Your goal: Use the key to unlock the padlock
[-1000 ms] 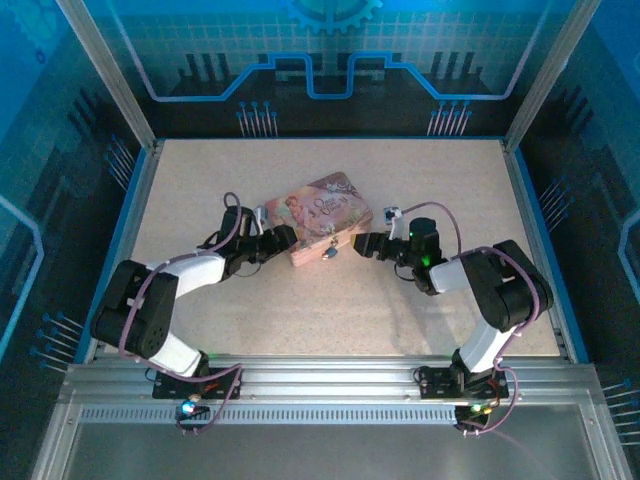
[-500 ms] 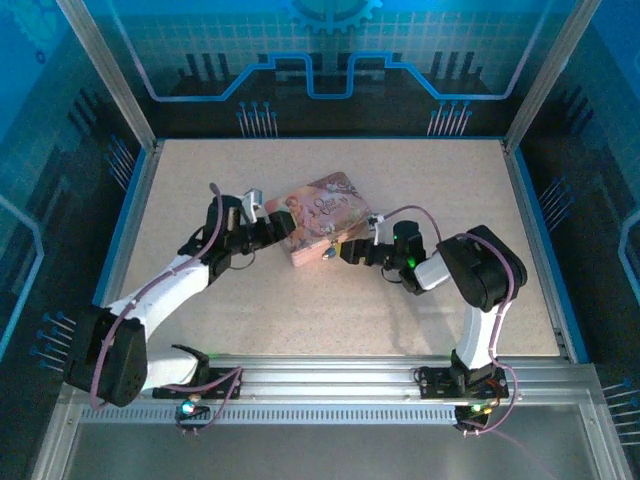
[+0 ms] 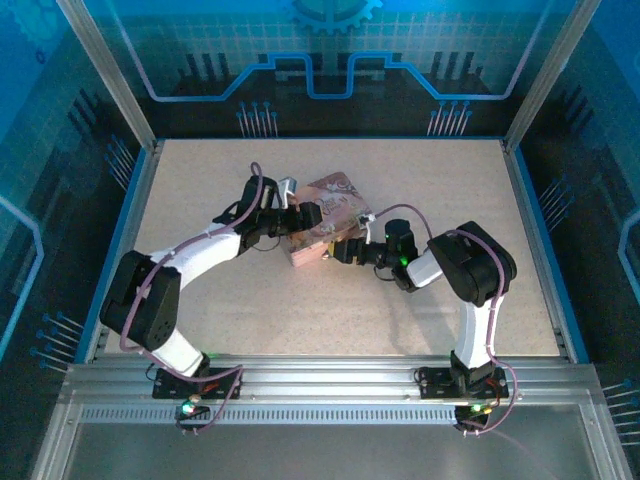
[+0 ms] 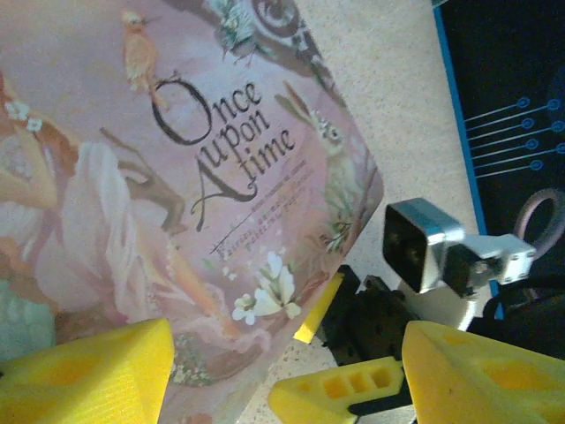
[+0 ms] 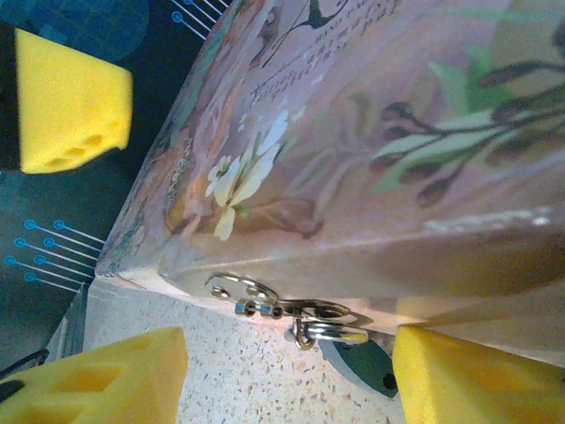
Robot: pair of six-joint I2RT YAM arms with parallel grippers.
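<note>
The padlock (image 5: 355, 364) hangs from the pink box's (image 5: 380, 132) hasp (image 5: 265, 305), bottom centre of my right-wrist view, between the right gripper's (image 5: 287, 371) parted fingers. My left arm (image 3: 200, 252) stretches over the lid (image 4: 177, 177), left gripper (image 4: 287, 353) spread.

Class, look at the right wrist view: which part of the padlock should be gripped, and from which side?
Its dark body: the padlock hangs by a thin shackle from the hasp on the pink box. Likely come from the box's front, low over the table, closing across the body's flat faces.
</note>
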